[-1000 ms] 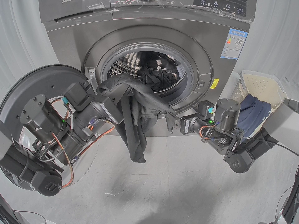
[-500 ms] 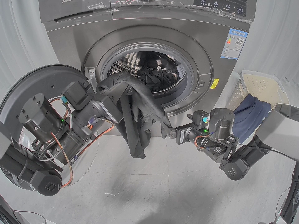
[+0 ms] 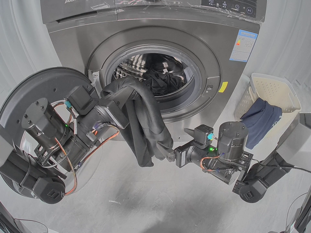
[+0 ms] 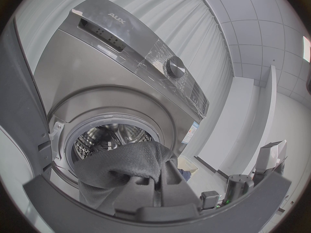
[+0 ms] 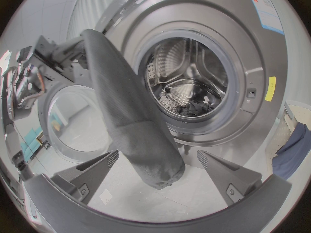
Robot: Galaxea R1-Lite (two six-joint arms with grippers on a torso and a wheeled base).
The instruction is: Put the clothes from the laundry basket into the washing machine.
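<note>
from the head view, the brushed grey metal washing machine (image 3: 81,49) stands with its round door (image 3: 42,81) swung open to the robot's left, and a few dark clothes (image 3: 162,80) lie crumpled in the shiny steel drum (image 3: 136,63). the left gripper (image 3: 109,93) sits at the lower left lip of the opening, clamped on a black garment (image 3: 145,120) that arches over it and hangs down in a thick, rope-like fold in front of the machine, outside the drum. the right gripper (image 3: 166,153) is at the fold's lower end, below the opening. to the right, a cream perforated plastic laundry basket (image 3: 275,84) stands beside the machine with a navy garment (image 3: 260,120) draped over its near rim. in the left wrist view the left gripper's fingers (image 4: 175,188) are closed together with the finely knit black cloth bunched over them (the pinch itself is buried in fabric). in the right wrist view the right gripper's two wedge-shaped fingers (image 5: 100,165) are spread wide, and the garment's rounded, sock-like end hangs between them unpinched; behind it the drum's embossed ribs curve round the dark clothes.
</note>
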